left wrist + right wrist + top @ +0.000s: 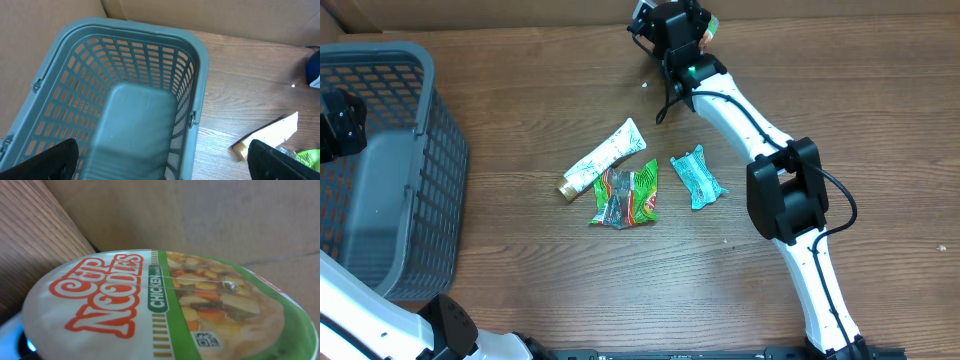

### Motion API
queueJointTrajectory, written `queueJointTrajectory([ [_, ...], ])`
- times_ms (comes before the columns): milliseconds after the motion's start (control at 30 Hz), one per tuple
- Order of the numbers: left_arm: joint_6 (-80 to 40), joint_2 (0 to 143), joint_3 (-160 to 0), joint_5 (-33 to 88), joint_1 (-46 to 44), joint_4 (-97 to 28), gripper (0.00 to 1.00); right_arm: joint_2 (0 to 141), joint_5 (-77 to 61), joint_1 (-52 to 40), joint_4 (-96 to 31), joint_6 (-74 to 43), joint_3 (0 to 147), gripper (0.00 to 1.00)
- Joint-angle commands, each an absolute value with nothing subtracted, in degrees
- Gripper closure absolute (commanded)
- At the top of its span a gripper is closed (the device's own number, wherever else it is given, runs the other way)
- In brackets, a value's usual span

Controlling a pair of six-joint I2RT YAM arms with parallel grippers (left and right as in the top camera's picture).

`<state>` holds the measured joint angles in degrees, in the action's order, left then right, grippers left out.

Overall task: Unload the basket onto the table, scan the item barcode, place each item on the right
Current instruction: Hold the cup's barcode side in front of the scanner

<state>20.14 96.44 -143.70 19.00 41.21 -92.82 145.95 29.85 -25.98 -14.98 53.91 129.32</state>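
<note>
The round cup of instant noodles with a white, green and orange printed lid (165, 310) fills about the lower half of the right wrist view, pressed up close under the right gripper (670, 25) at the far edge of the brown wooden table (520, 290). From overhead only a green and orange sliver of it shows beside the black gripper head. The cup hides the right fingers in both views, so I cannot tell whether they are clamped on it or merely stand around it. A plain cardboard wall (200, 220) rises just behind the cup.

At mid-table lie three loose items, well apart from the cup: a white squeeze tube with green print and a gold cap (605, 158), a crumpled green and red foil packet (625, 197) touching the tube's side, and a teal wrapped packet (697, 178) just beside those. The right arm's white links pass to the right of them.

The left gripper (161, 150) hangs over the grey slatted plastic basket (197, 90) at the table's left side, its black fingers (50, 160) spread wide with nothing between them.

A small square code is printed on the lid's lower edge, too blurred to read. No barcode shows. A blue object (314, 70) is cut off at the left wrist view's right edge and cannot be identified.
</note>
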Motion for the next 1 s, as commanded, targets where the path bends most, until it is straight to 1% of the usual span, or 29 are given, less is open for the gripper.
queueJointTrajectory([
  [0,21.2,96.4,-143.7,19.9,40.8,-92.7,0.00,145.6,27.6,-24.4,-14.1,54.5,130.5,0.56],
  [267,21.2,96.4,-143.7,19.9,40.8,-92.8,0.00,145.6,24.3,-24.0,-14.2,53.6,130.5,0.56],
  [433,21.2,96.4,-143.7,19.9,40.8,-92.8,0.01,145.6,24.3,-24.3,-14.2,50.3,130.5,0.55],
  [567,21.2,96.4,-143.7,19.9,40.8,-92.8,0.00,142.8,22.1,-24.6,-17.9,41.9,130.6,0.51],
  [700,21.2,96.4,-143.7,19.9,40.8,-92.8,0.00,136.1,17.8,-24.7,-26.7,31.3,130.6,0.51],
  [833,21.2,96.4,-143.7,19.9,40.8,-92.8,0.00,126.0,7.8,-24.2,-42.1,12.2,130.6,0.52],
  [900,21.2,96.4,-143.7,19.9,40.8,-92.8,0.00,121.8,2.6,-22.8,-49.6,3.9,130.6,0.58],
  [967,21.2,96.4,-143.7,19.9,40.8,-92.8,0.00,118.2,-3.6,-20.2,-57.5,-2.6,130.6,0.60],
])
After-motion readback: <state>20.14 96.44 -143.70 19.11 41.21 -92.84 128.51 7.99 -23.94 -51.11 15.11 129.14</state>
